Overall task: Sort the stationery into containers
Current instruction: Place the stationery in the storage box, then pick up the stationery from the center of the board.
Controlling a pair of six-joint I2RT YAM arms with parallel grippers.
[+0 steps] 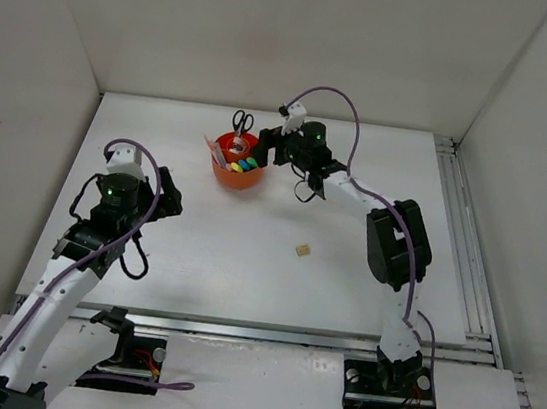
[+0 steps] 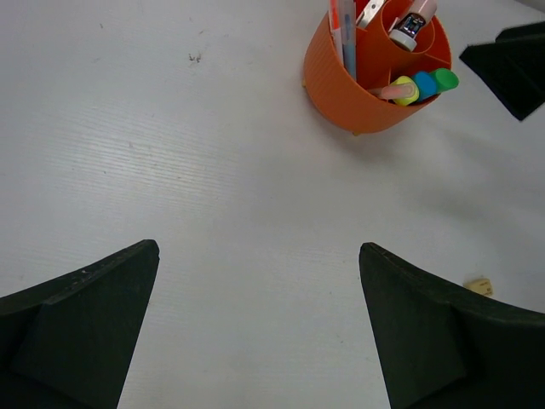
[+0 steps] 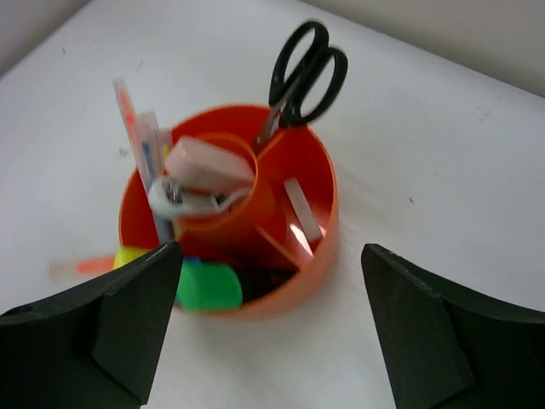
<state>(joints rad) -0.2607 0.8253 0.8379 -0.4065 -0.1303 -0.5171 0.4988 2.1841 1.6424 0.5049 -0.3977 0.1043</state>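
Note:
The orange organiser [image 1: 225, 172] stands at the back middle of the table. It holds black-handled scissors [image 3: 302, 72], pens [image 3: 140, 145], a green highlighter [image 3: 209, 285] beside yellow and blue ones [image 2: 423, 83], a white eraser [image 3: 302, 209], and a pink-white item [image 3: 200, 175] in its central cup. My right gripper [image 3: 271, 256] is open and empty, just to the right of and above the organiser [image 3: 328, 213]. A small beige eraser [image 1: 302, 251] lies loose on the table and also shows in the left wrist view [image 2: 479, 286]. My left gripper [image 2: 258, 256] is open and empty over bare table, left of the organiser [image 2: 341, 85].
White walls enclose the table on the left, back and right. A rail [image 1: 460, 239] runs along the right edge. The right arm's elbow [image 1: 395, 236] stands to the right of the loose eraser.

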